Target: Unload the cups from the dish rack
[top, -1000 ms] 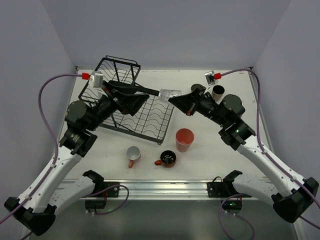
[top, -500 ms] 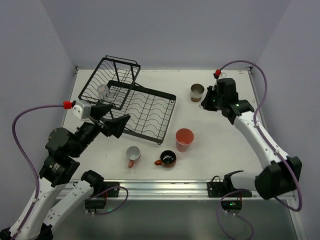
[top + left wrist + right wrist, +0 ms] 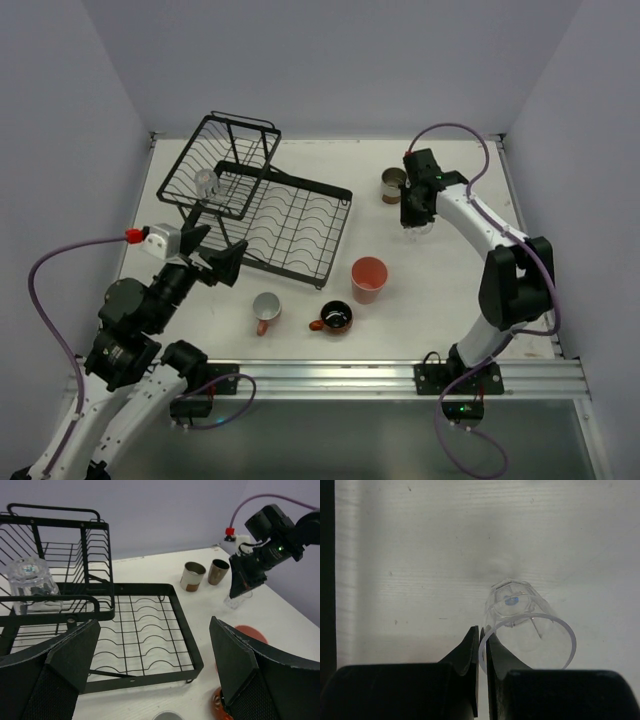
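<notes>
Where the right gripper [image 3: 480, 639] stands: over the far right of the table [image 3: 430, 300], pointing down, its fingers pinched together on the rim of a clear glass [image 3: 527, 630], one finger inside and one outside.
Clear glass: mouth up under the gripper and low at the table; whether its base touches cannot be told.
Close neighbours: a cream-and-brown cup [image 3: 393, 185] and a small brown cup [image 3: 218, 571] stand side by side just behind the glass, apart from it.
Left gripper [image 3: 210, 250]: spread wide and holding nothing, hovering off the near left edge of the dish rack [image 3: 290, 220].
Rack: a second clear glass [image 3: 30, 582] sits mouth down in the tilted basket section.
Near side of the table: a salmon-pink tumbler [image 3: 368, 280] stands upright beside the rack's near corner, with an orange-red mug [image 3: 335, 318] and a greyish-white mug [image 3: 266, 308] nearer the arm bases, all well apart from the held glass.
</notes>
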You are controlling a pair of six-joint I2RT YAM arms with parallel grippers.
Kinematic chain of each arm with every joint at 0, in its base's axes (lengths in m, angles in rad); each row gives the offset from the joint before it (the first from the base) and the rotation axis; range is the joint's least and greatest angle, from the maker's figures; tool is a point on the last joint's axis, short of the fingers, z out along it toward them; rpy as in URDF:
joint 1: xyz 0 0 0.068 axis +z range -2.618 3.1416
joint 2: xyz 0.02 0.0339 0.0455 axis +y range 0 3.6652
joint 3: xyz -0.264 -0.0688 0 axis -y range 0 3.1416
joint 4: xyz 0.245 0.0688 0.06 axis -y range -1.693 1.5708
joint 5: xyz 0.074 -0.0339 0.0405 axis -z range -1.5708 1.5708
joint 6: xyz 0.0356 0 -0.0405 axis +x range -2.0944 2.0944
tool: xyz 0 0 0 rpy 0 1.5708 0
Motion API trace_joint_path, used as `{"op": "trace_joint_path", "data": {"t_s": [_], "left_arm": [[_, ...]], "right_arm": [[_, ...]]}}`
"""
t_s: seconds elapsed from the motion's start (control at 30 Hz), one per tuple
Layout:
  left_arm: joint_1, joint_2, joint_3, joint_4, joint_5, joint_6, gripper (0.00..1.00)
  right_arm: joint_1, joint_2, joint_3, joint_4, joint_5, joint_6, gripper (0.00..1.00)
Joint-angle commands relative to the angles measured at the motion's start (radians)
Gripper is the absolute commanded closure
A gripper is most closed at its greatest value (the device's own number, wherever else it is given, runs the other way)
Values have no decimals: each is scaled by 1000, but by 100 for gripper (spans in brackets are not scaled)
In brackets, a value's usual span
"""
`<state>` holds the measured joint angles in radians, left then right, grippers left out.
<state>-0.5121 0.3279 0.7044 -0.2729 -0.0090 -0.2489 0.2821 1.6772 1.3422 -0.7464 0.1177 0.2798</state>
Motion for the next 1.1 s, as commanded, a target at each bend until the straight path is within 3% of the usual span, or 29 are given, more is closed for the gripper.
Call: {"op": "trace_joint_path", "data": {"t_s": [0.0, 0.13, 0.47, 0.93, 1.03, 1.07], "left_arm": [[-3, -53, -13, 14, -117, 14, 0], [-3, -76, -17, 3, -184, 5, 0], [38, -35, -16, 9, -143, -6, 0], [64, 2, 1, 17, -128, -15, 0], [64, 14, 16, 18, -138, -18, 0], [64, 28, 24, 18, -141, -18, 0]], "right_arm": [[-1, 53, 14, 7, 8, -25, 100], [-1, 84, -3, 42, -19, -19, 100], [0, 116, 0, 55, -27, -27, 96], [2, 88, 0, 74, -39, -22, 73], [3, 66, 2, 81, -46, -19, 63], [5, 53, 2, 85, -46, -19, 55]]}}
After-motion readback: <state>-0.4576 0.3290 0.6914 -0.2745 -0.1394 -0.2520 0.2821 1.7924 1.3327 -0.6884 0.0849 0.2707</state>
